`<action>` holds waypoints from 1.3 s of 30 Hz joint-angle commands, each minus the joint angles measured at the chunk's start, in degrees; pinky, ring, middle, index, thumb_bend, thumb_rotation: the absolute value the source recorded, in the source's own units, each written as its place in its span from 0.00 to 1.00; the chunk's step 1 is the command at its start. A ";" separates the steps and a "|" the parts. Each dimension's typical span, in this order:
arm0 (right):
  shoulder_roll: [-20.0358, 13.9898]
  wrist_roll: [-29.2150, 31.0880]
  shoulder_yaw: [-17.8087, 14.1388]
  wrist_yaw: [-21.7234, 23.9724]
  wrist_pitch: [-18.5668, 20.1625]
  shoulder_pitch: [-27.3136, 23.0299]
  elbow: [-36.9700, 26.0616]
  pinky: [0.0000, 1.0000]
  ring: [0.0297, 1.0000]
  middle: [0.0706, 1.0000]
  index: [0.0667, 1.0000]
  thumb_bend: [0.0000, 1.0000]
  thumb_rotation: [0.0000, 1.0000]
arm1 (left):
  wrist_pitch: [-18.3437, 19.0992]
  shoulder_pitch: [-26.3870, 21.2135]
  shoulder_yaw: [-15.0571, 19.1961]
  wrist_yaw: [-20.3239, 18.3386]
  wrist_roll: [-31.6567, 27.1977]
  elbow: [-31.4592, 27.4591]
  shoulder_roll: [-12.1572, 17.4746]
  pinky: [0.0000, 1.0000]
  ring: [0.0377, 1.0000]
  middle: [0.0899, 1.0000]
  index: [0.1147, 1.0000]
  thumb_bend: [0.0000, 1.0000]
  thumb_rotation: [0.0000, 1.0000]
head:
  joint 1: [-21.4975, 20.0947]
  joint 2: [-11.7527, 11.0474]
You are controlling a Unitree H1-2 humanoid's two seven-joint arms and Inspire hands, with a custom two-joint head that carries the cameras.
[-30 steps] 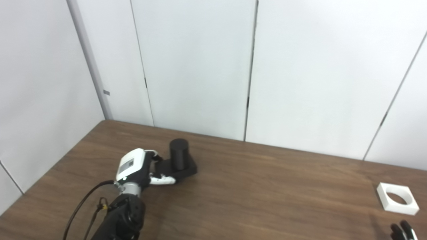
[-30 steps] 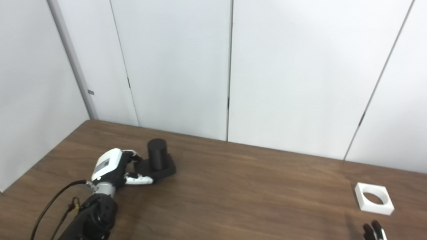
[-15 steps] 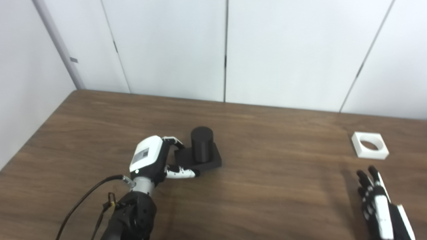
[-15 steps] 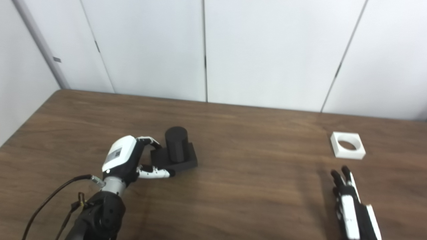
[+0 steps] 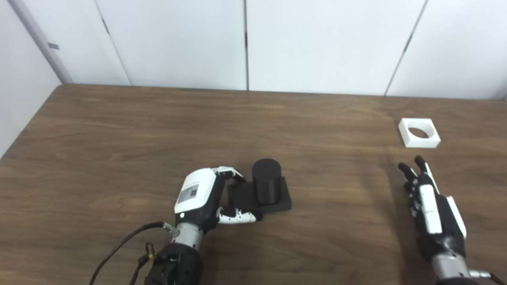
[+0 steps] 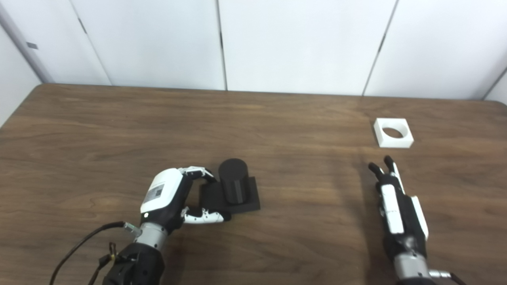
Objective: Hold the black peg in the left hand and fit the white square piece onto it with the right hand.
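Observation:
The black peg (image 5: 266,185) is a short upright cylinder on a square black base, standing on the brown table (image 5: 119,130) near the middle front. My left hand (image 5: 202,196) grips the base's left side, fingers over its far edge and thumb along its near edge. The white square piece (image 5: 418,133), with a round hole through it, lies flat at the far right. My right hand (image 5: 431,208) is held flat and open a little above the table, nearer than the white piece and apart from it, fingertips pointing toward it.
White wall panels (image 5: 245,39) close off the table's far edge, with another wall at the left corner. A black cable (image 5: 119,249) trails from my left wrist toward the front edge. Bare wood lies between the peg and the white piece.
The camera has swung down and to the right, so the whole scene has shifted. My right hand has barely moved. The left hand keeps its hold on the peg's base.

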 commanded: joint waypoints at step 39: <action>-7.38 -11.74 -0.24 1.67 9.19 -6.13 -10.72 1.00 0.95 0.90 0.95 0.64 0.55 | -11.38 3.31 -7.45 4.39 6.45 4.03 1.18 0.93 0.83 0.75 0.42 0.51 0.05 | -9.93 1.45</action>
